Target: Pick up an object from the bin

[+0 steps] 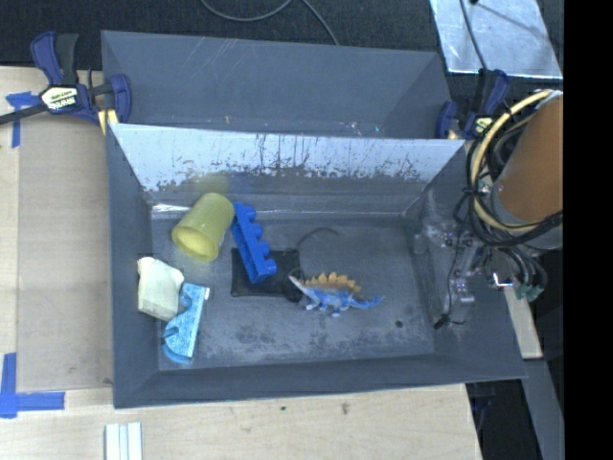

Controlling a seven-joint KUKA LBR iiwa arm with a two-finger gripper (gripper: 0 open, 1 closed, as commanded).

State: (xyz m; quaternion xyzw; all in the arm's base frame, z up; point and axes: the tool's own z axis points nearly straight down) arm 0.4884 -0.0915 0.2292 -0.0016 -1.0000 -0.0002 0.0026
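Leftmost, a cream lump (158, 286) is lying on the floor of the bin (129, 257), touching a pale blue plastic piece (187, 322) in front of it. Further right, a yellow cup (204, 226) is lying on its side beside a blue brick (253, 242), which is overlapping a black flat piece (257, 284). Mid-floor, a blue toy dinosaur (335, 293) with orange plates is lying. By the right wall the gripper (446, 316) is hanging, apart from the dinosaur; whether it is open or closed cannot be told.

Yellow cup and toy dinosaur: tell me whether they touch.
Apart. The camera view shows a blue brick and bare bin floor between the yellow cup and the toy dinosaur.
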